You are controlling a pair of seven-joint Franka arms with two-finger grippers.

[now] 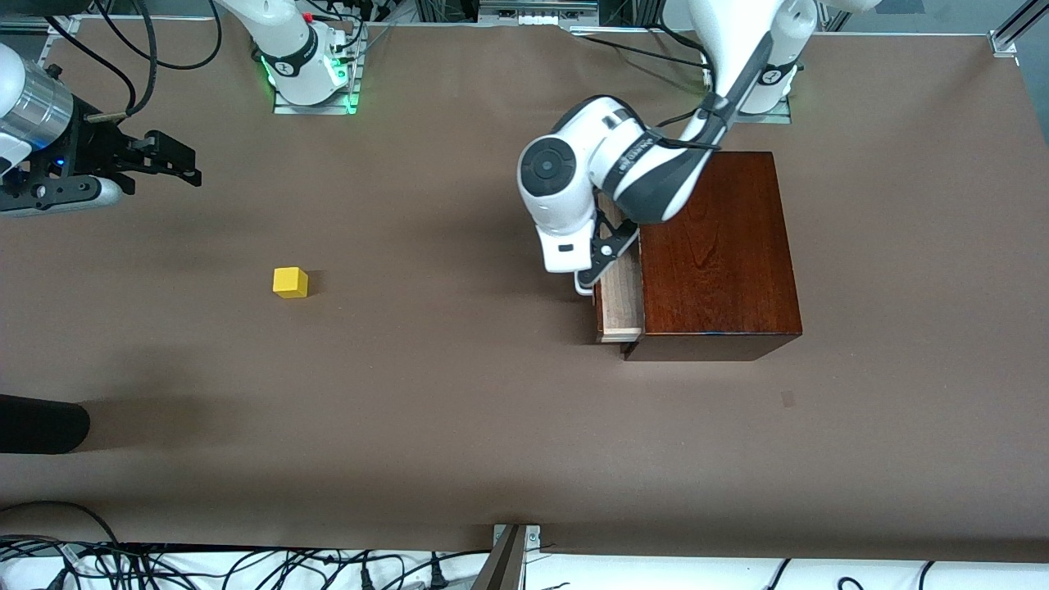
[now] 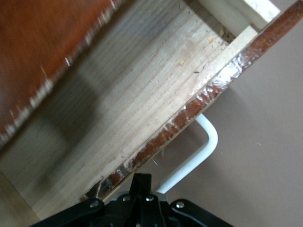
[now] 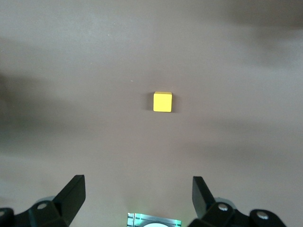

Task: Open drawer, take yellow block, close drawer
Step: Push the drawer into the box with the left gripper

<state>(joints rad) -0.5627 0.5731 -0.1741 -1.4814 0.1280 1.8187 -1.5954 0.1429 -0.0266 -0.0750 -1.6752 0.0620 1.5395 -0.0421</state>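
At the box (image 1: 717, 254), the drawer (image 1: 620, 299) is held part-open by the left hand (image 1: 592, 270) clenched at its handle (image 2: 199, 153); the right hand (image 1: 168, 160), released, waits over the worktop (image 1: 459, 410) above the block (image 1: 290, 282).

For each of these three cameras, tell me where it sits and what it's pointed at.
Front view: high across the table, facing both arms, the box and the block.
Left wrist view: on the left arm, looking into the partly open drawer and its handle; left gripper shut.
Right wrist view: on the right arm, looking down at the block; right gripper open.
Shared: front and right wrist views both show the block.
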